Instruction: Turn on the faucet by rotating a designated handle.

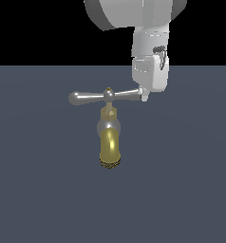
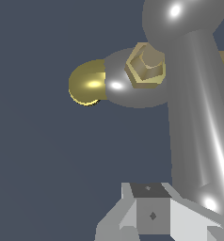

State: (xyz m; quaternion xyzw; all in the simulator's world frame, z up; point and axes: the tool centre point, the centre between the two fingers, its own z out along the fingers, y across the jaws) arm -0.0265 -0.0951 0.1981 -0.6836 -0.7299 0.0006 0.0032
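The faucet (image 1: 109,149) stands in the middle of the exterior view, its brass-gold spout curving down to a dark mesh tip. Across its top lies the handle (image 1: 89,98), a silver crossbar with a small brass centre cap. My gripper (image 1: 144,96) hangs at the arm of the crossbar on the exterior view's right, its tips touching the knobbed end. The fingers look pressed together, with nothing between them. In the wrist view the handle (image 2: 198,117) runs close beside my gripper (image 2: 151,207), with the faucet's gold spout (image 2: 88,84) beyond the brass cap (image 2: 147,66).
A flat dark grey-blue floor (image 1: 43,190) lies all around the faucet. The white arm (image 1: 148,28) reaches down from above on the exterior view's right.
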